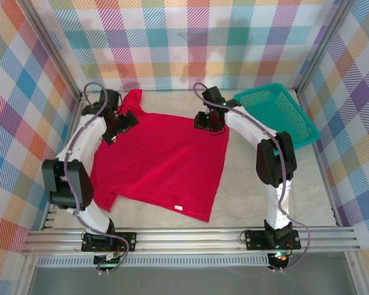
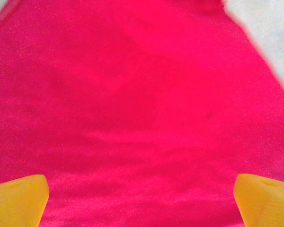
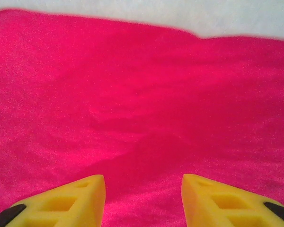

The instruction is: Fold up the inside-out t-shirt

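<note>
The inside-out t-shirt point(image 1: 163, 163) lies spread flat on the table, bright red, with a small white label point(image 1: 179, 209) near its front hem. My left gripper point(image 1: 124, 120) hovers over the shirt's far left corner, by a sleeve. In the left wrist view its yellow fingertips point(image 2: 19, 198) stand wide apart, open, over red cloth point(image 2: 142, 94). My right gripper point(image 1: 208, 120) is over the far right corner. Its yellow fingers point(image 3: 75, 201) are parted, open, with only flat red cloth point(image 3: 142, 104) beneath the gap.
A teal mesh basket point(image 1: 277, 114) sits at the back right, close to the right arm. Checked walls close in the back and both sides. Bare table point(image 1: 277, 184) lies to the right of the shirt, and a metal rail point(image 1: 190, 236) runs along the near edge.
</note>
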